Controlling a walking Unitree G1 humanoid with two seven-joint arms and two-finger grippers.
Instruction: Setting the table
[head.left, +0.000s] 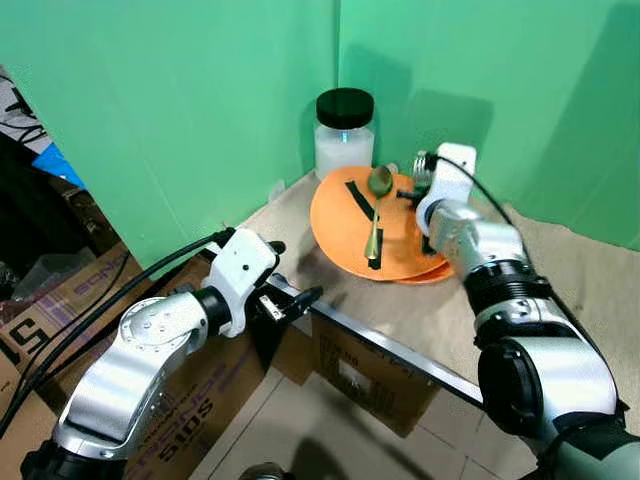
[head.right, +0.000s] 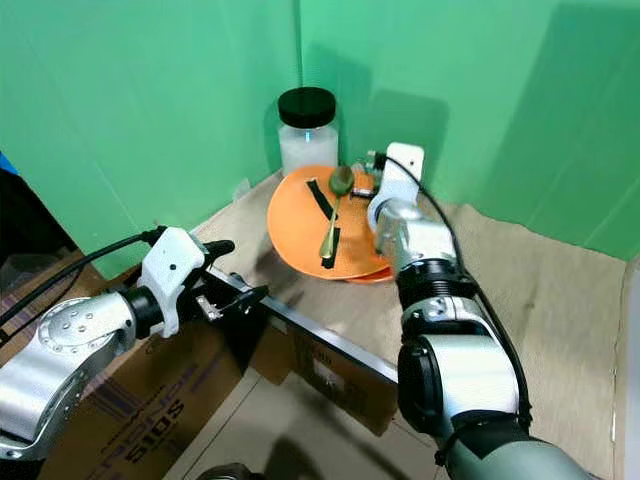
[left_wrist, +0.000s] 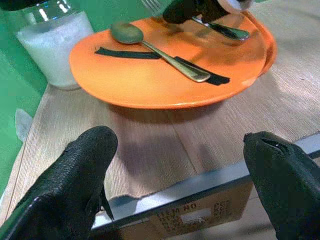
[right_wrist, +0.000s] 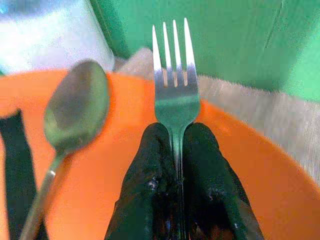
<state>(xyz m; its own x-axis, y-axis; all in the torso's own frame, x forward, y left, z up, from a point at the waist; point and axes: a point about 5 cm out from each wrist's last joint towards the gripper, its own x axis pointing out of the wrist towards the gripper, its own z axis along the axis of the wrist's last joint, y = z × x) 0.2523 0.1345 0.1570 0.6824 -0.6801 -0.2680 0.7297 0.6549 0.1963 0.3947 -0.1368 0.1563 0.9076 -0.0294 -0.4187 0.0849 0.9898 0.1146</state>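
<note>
While spoon (head.left: 377, 205) lies on orange plate (head.left: 345, 235), right pincer (right_wrist: 176, 150) grips fork (right_wrist: 174, 80)

An orange plate (head.left: 350, 225) sits near the desk's far corner, stacked on another orange plate. A brass-coloured spoon (head.left: 377, 200) lies across it, over two black strips. A silver fork (right_wrist: 174, 85) is pinched between the right hand's (right_wrist: 176, 137) fingers above the plate.

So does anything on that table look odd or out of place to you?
Yes. The orange plate has black strips lying across it, with the spoon resting on them. The right gripper is shut on a fork above the plate. Nothing looks spilled or broken.
</note>
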